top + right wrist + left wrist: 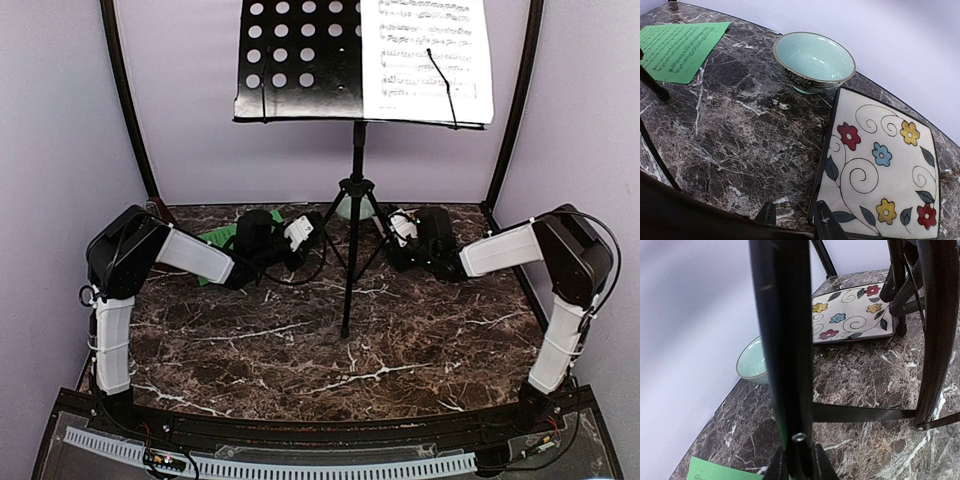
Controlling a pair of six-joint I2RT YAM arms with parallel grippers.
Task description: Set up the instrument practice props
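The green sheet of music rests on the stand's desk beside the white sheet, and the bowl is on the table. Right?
No. The green sheet lies flat on the table, as the right wrist view shows; only the white sheet is on the music stand. The bowl is on the table.

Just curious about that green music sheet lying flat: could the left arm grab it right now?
Probably not yet: the left gripper looks clamped on a music stand leg, though the green music sheet lies free just beside it.
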